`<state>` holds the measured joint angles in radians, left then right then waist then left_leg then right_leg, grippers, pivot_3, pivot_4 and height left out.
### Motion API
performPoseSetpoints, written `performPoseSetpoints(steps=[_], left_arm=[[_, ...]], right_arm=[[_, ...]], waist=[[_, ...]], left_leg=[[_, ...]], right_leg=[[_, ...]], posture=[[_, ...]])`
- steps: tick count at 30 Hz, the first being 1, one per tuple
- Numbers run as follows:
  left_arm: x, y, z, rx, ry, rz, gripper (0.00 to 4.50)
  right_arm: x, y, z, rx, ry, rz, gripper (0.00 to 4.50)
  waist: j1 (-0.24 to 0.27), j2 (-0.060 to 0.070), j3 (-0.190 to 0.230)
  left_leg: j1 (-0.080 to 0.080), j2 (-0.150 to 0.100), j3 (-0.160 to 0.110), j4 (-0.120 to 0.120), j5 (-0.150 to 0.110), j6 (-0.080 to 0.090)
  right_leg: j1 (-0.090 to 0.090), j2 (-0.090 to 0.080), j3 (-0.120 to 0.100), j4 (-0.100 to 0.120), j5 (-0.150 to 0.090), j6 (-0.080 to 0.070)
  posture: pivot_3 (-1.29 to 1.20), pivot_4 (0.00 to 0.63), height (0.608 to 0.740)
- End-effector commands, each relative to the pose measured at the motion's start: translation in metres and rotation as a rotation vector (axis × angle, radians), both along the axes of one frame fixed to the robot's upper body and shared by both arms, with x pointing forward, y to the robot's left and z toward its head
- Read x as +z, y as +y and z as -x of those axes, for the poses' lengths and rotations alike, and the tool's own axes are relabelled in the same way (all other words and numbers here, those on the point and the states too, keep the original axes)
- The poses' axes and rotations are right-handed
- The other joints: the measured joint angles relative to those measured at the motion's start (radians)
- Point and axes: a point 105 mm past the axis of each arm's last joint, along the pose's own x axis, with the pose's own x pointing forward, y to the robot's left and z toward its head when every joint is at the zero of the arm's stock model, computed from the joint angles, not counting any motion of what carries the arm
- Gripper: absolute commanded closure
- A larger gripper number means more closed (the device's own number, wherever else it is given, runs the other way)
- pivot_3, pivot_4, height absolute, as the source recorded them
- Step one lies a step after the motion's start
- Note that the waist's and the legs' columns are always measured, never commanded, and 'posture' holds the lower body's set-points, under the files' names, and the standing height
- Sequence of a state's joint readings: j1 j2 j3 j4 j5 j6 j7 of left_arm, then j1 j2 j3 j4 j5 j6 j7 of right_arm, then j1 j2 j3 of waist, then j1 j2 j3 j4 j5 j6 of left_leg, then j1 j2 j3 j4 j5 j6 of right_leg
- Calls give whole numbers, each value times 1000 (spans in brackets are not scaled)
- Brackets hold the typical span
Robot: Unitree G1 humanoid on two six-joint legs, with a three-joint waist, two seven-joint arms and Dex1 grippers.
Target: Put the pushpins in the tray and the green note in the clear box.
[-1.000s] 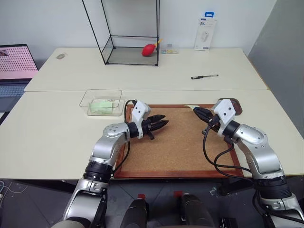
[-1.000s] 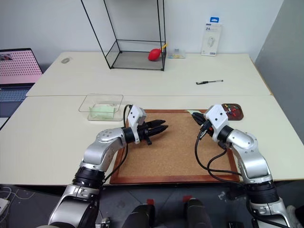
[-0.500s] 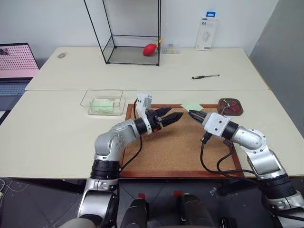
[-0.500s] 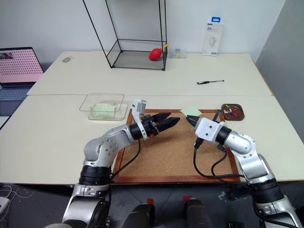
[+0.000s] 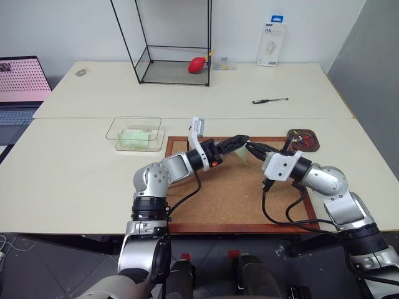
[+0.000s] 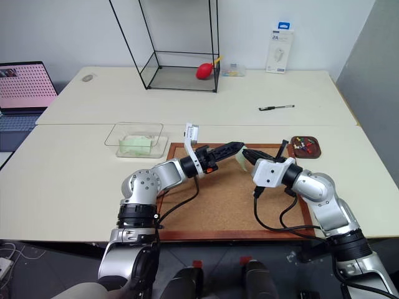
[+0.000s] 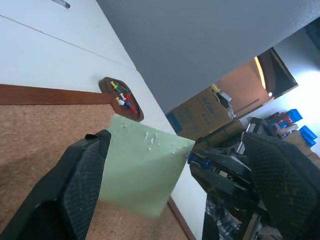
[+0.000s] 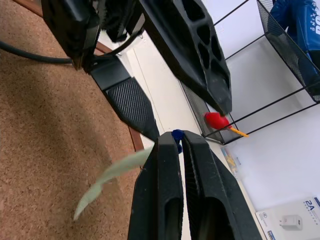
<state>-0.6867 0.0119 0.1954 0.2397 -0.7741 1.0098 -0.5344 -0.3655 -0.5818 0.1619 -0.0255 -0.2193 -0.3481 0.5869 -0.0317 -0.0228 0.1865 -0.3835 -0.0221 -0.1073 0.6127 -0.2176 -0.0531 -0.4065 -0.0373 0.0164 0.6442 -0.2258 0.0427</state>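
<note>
Green note upright, pushpins in tray

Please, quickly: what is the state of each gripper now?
Left gripper: open, fingers on both sides of the green note, not closed on it.
Right gripper: shut on a blue pushpin stuck through the green note's corner.

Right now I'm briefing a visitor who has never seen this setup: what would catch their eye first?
Over the corkboard, the right gripper holds a green note by a blue pushpin, shut on the pin, while the open left gripper straddles the sheet. A brown tray of pushpins sits off the board's far right corner; a clear box lies to its left.
</note>
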Motion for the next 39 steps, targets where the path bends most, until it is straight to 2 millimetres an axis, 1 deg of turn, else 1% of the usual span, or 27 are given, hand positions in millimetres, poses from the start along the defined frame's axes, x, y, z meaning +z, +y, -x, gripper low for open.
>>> performPoseSetpoints(steps=[1, 4, 9, 12, 14, 16, 19, 22, 32, 37, 39], left_arm=[[7, -4, 0, -16, -26, 8, 40], [1, 2, 0, -12, -63, -46, 40], [-11, 25, 0, -1, -187, -171, 40], [-15, 34, 0, -4, -232, -201, 40], [-15, 36, 0, -6, -251, -205, 40], [-12, 34, 1, -19, -270, -192, 40], [-6, 25, 6, -61, -317, -169, 40], [-5, 19, 7, -81, -336, -166, 40], [-7, 0, -6, -87, -363, -181, 40], [-5, -3, -8, -85, -379, -166, 40], [-3, -3, -9, -81, -381, -157, 392]], right_arm=[[12, 2, 1, 6, -47, -17, 4500], [14, 2, 1, 2, -44, -34, 4500], [21, 4, 0, 5, -55, -67, 4500], [24, 5, 0, 10, -55, -83, 4500], [24, 6, 0, 13, -52, -90, 4500], [26, 6, 0, 15, -50, -98, 4500], [28, 7, -1, 18, -48, -110, 4500], [29, 8, -1, 21, -46, -116, 4500], [33, 11, -1, 21, -33, -143, 4500], [33, 12, -2, 20, -27, -152, 4500], [32, 12, -2, 19, -25, -155, 4500]], waist=[[0, 0, 0], [0, 0, 0], [-1, 0, 0], [0, 0, 0], [2, 0, 0], [3, 0, 0], [3, 0, 0], [3, 0, 0], [1, 0, 0], [1, 0, 0], [1, 0, 0]], left_leg=[[0, 0, 0, 0, 0, 0], [0, 0, 0, 0, 0, 0], [1, 0, 0, 0, 0, 0], [1, 0, 1, 0, 0, 0], [0, 0, 0, 0, 0, 0], [0, 0, 0, 0, 0, 0], [0, 0, 0, 0, 0, 0], [0, 0, 0, 0, 0, 0], [0, 0, 0, 0, 0, 0], [0, 0, 0, 0, 0, 0], [0, 0, 0, 0, 0, 0]], right_leg=[[0, 0, 0, 0, 0, 0], [0, 0, 0, 0, 0, 0], [0, 0, 0, 0, 0, 0], [0, 0, 1, 1, 0, 0], [0, 0, 0, 0, 0, 0], [0, 0, 0, 0, 0, 0], [0, -1, 0, 0, 0, 0], [0, -1, 0, 0, 0, 0], [0, 0, 0, 0, 0, 0], [0, 0, 0, 0, 0, 0], [0, 0, 0, 0, 0, 0]], posture=[[0, 150, 740], [0, 150, 740], [0, 150, 740], [0, 150, 740], [0, 150, 740], [0, 150, 740], [0, 150, 740], [0, 150, 740], [0, 150, 740], [0, 150, 740], [0, 150, 740]])
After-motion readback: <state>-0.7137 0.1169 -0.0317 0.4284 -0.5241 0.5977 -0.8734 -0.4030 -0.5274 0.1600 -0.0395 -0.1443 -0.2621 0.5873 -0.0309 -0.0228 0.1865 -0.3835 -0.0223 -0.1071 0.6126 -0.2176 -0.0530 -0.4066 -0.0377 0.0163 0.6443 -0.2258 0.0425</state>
